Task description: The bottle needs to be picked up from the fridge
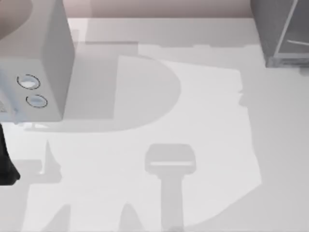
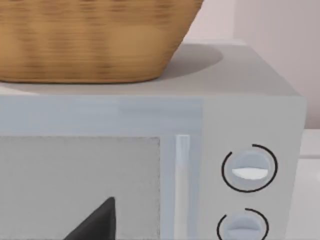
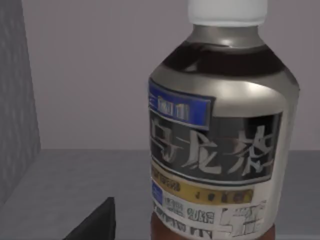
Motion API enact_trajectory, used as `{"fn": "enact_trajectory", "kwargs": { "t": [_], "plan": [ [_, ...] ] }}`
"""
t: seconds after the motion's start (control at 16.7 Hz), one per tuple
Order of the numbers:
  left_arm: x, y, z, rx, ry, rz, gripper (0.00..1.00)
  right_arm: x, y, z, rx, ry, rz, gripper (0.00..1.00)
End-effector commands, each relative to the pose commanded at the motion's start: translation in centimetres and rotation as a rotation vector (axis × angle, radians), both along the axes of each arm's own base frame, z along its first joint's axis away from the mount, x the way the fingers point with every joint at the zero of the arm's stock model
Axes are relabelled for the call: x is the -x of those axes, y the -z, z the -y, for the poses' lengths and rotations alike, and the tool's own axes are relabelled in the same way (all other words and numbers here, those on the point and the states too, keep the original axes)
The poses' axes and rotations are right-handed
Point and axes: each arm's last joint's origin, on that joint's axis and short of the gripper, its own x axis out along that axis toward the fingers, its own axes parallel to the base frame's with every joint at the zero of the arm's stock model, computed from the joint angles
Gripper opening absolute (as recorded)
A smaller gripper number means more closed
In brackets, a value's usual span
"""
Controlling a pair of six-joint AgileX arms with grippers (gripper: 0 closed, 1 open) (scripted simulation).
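Silver and dark brown, the bottle (image 3: 220, 145) stands upright in my right wrist view, its long axis vertical and its white cap (image 3: 226, 11) pointing up; the cap is cut off at the frame's edge and the base is cut off below the label, so I see only the shoulder, the dark neck band and the printed label with a blue strip; it sits on a grey shelf (image 3: 65, 185) with a pale back wall behind and a grey side wall (image 3: 17, 100) beside it, which I take for the inside of the fridge; a dark wedge of my right arm's jaws (image 3: 95, 222) pokes in just beside the bottle, apart from it as far as I can see; whether those jaws are apart or together I cannot tell.

From above, the fridge (image 1: 285, 34) stands at the desk's (image 1: 203, 121) far right corner, cropped by the frame; the bottle itself is hidden from that camera.

My left arm (image 1: 6, 164) shows as a dark shape at the desk's left edge, in front of the microwave (image 1: 38, 67); its wrist view faces the microwave door and two round dials (image 2: 249, 167), with a wicker basket (image 2: 90, 40) resting on top; one dark fingertip (image 2: 97, 222) shows, and I cannot tell how those jaws stand.
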Motion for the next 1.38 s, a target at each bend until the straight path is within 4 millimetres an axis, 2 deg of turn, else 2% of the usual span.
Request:
{"fn": "enact_trajectory", "kwargs": {
  "t": [0.12,0.48,0.9,1.2,1.38],
  "plan": [
    [0.0,0.0,0.0,0.0,0.0,0.0,1.0,-0.7,0.0,-0.6,-0.001,-0.001,-0.01,1.0],
    [0.0,0.0,0.0,0.0,0.0,0.0,1.0,-1.0,0.1,-0.5,-0.002,0.0,-0.011,1.0],
    [0.0,0.0,0.0,0.0,0.0,0.0,1.0,-6.3,0.0,-0.5,0.0,-0.001,-0.006,1.0],
    [0.0,0.0,0.0,0.0,0.0,0.0,1.0,-6.7,0.1,-0.6,-0.001,-0.001,-0.01,1.0],
    [0.0,0.0,0.0,0.0,0.0,0.0,1.0,-6.7,0.1,-0.6,-0.001,-0.001,-0.01,0.77]
  ]
}}
